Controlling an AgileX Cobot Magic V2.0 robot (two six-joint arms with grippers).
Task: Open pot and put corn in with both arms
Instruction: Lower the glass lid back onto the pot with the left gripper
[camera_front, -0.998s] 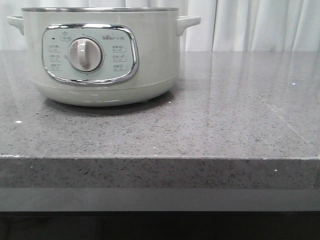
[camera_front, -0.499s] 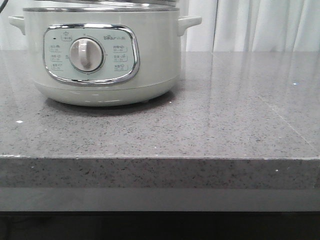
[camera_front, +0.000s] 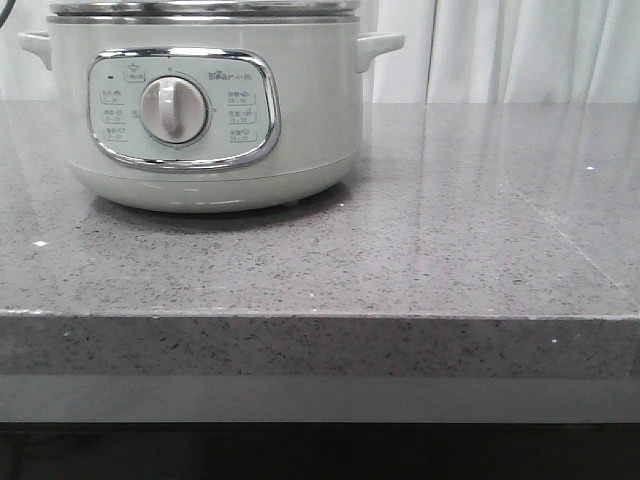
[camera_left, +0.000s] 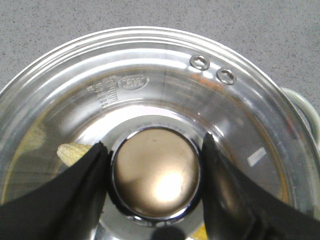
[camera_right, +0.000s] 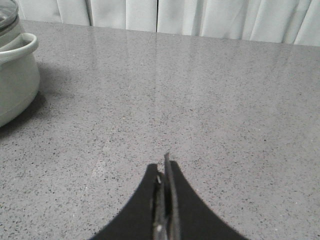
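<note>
The pale grey-green pot (camera_front: 300, 130) stands at the back left of the counter, dial facing me. A glass lid (camera_front: 200, 9) rests on its metal rim. In the left wrist view I look straight down on that lid (camera_left: 165, 75). My left gripper (camera_left: 154, 141) is shut on its round metal knob (camera_left: 156, 172), one black finger on each side. Through the glass the yellow corn (camera_left: 72, 151) lies inside the pot, partly hidden by a finger. My right gripper (camera_right: 164, 167) hovers shut and empty over bare counter, to the right of the pot (camera_right: 15, 85).
The grey speckled counter (camera_front: 450, 230) stretches right of the pot, with its front edge (camera_front: 320, 318) close to me. White curtains (camera_front: 520, 50) hang behind. One side handle of the pot (camera_left: 305, 107) sticks out past the lid's rim.
The glass lid has come down into the front view and now sits on the pot's rim. The pot has shifted very slightly.
</note>
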